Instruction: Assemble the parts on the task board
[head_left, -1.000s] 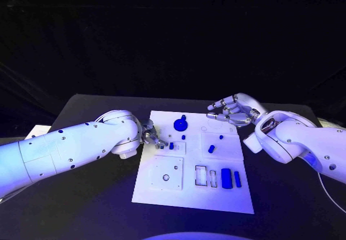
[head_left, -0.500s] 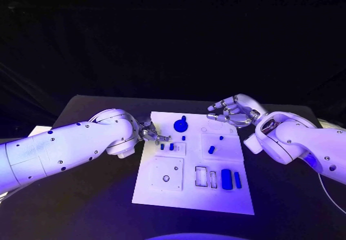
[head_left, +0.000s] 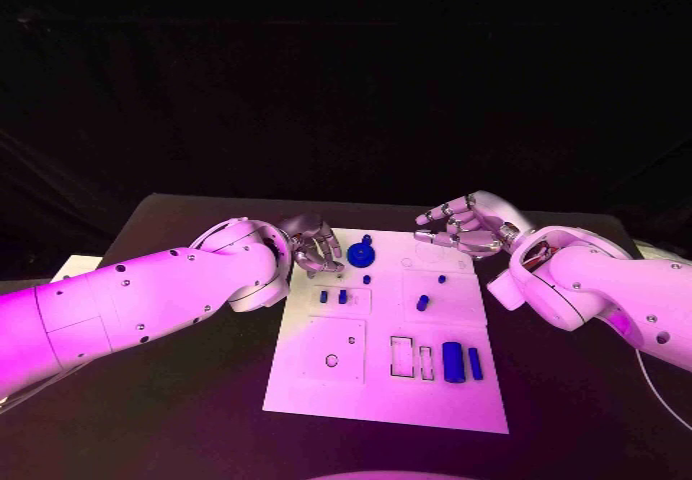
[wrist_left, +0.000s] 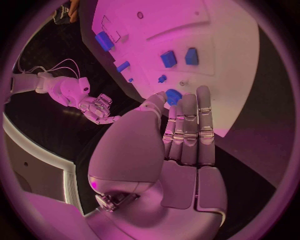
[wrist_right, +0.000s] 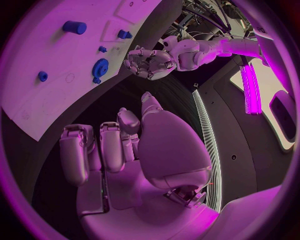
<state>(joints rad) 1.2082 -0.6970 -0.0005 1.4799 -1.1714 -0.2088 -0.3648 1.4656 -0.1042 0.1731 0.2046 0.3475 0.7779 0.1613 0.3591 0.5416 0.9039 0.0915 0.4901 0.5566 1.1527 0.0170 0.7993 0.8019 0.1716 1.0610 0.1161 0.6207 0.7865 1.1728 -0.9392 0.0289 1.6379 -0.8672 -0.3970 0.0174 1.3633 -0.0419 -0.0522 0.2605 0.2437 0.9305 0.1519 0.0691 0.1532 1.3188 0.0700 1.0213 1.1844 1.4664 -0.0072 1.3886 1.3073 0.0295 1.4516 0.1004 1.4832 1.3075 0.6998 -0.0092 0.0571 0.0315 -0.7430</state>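
Black table (head_left: 173, 400) bears task board (head_left: 378, 400), both robot hands empty.

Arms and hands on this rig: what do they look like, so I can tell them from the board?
Both arms, left and right, are smooth white rounded shells dotted with small dark screw holes. Each ends in a silver metal segmented-fingered hand, left and right. A thin pale cable trails by the right arm.

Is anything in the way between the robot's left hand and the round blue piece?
Nothing visible. The left hand hovers at the task board's far left corner, fingers apart, holding nothing. The round blue piece sits right beside it, with only bare board between.
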